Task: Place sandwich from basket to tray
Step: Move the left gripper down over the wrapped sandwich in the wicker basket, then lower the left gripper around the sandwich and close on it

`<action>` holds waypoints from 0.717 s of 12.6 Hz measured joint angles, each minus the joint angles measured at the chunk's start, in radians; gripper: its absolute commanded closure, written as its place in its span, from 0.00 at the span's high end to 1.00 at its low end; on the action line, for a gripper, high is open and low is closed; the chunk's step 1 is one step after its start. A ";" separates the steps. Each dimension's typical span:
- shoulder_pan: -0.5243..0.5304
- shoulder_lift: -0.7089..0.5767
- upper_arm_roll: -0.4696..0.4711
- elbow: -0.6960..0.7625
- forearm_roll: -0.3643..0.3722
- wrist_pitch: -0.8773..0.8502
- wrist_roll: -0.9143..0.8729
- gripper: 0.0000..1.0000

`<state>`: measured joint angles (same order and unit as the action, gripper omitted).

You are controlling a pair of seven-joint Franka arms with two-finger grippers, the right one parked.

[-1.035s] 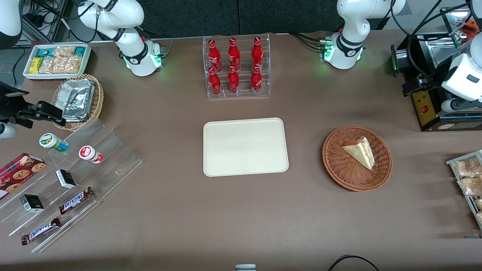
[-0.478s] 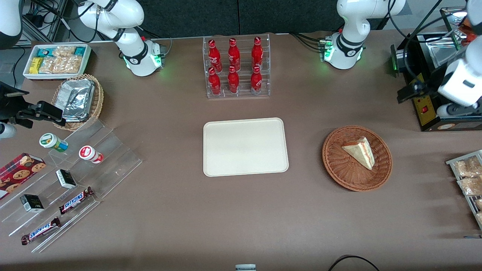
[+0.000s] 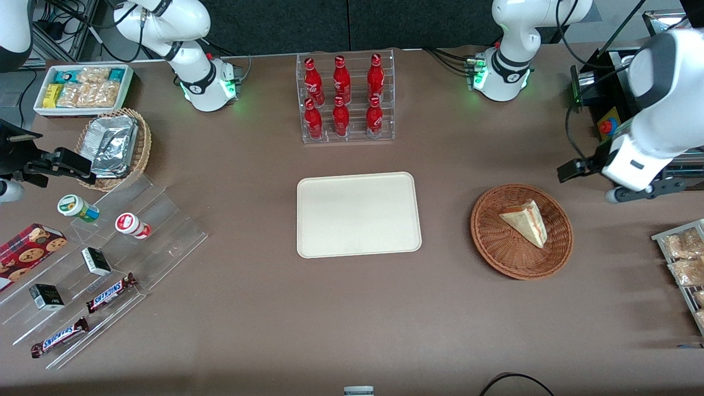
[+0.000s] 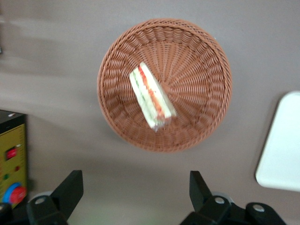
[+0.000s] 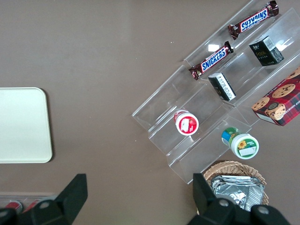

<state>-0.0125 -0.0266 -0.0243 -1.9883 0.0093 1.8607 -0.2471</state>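
The sandwich [image 3: 525, 221] [image 4: 151, 97], a pale wedge with red and white filling, lies in the round reddish-brown basket [image 3: 503, 253] [image 4: 197, 61]. The cream-white tray [image 3: 358, 214] [image 4: 283, 150] sits flat beside the basket, toward the parked arm's end of the table, with nothing on it. My left gripper [image 3: 638, 191] [image 4: 135, 187] hangs high above the table, beside the basket toward the working arm's end. It is open, with nothing between its fingers.
A black machine with a yellow panel and red button [image 3: 610, 129] [image 4: 11, 168] stands close to the gripper. A rack of red bottles [image 3: 344, 99] stands farther from the front camera than the tray. Packaged snacks [image 3: 682, 258] lie at the working arm's table edge.
My left arm has swung from above the black machine toward the basket, coming nearer the front camera. Sandwich, basket and tray have not moved.
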 measured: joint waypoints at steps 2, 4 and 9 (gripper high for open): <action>0.000 0.008 -0.001 -0.100 -0.002 0.143 -0.078 1.00; -0.001 0.028 -0.003 -0.150 -0.008 0.237 -0.171 1.00; -0.012 0.102 -0.008 -0.200 -0.011 0.429 -0.389 1.00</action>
<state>-0.0243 0.0753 -0.0326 -2.1887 -0.0017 2.2900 -0.6365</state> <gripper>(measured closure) 0.000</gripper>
